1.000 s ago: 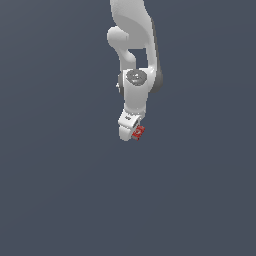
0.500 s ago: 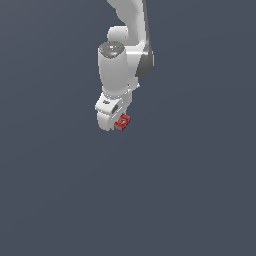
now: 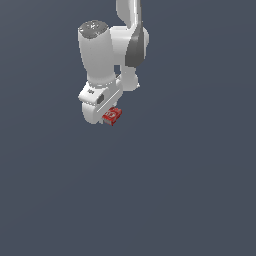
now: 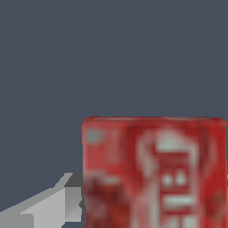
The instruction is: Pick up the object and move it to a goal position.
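**Inspector:** State of the tool?

**Assistant:** The white gripper (image 3: 111,119) hangs at the end of the arm (image 3: 102,55), in the upper part of the exterior view, left of centre. Its jaws are closed onto the red block (image 3: 113,115), which sits at the gripper's lower end and juts out toward the exterior view's right.

**Inspector:** Is the hold confirmed from the wrist?

**Assistant:** In part. The wrist view shows the red block (image 4: 153,171) close up — a flat red face with pale, blurred markings — and one grey finger (image 4: 49,207) meeting its edge. The other finger is not visible there.

**Inspector:** Where does the block stand relative to the ground?

**Assistant:** Only a plain dark grey-blue surface (image 3: 190,200) lies behind it in both views — I cannot tell how high it is held.
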Robot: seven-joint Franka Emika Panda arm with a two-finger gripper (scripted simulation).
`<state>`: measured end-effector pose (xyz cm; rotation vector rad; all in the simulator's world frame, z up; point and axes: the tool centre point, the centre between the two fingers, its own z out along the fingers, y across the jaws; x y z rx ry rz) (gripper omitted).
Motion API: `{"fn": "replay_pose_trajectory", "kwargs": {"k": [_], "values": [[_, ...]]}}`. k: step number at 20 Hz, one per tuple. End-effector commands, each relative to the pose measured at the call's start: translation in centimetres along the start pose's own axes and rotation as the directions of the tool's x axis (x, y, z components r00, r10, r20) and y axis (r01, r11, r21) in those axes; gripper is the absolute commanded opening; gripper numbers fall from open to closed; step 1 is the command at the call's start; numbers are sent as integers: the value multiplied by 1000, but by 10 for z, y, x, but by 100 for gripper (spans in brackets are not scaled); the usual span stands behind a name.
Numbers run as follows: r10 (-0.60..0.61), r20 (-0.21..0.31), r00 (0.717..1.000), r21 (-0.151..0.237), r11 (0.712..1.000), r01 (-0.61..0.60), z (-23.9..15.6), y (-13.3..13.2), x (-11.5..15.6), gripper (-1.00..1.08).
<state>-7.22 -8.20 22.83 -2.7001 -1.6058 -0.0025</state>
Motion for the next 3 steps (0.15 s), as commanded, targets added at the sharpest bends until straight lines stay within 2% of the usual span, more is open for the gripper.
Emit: {"fn": "replay_pose_trajectory", "kwargs": {"k": [1,3], "values": [[-1,1,1000,1,1000,1,-4,3,-3,-100],[-1,1,1000,1,1000,1,-5,3,-3,-100]]}}
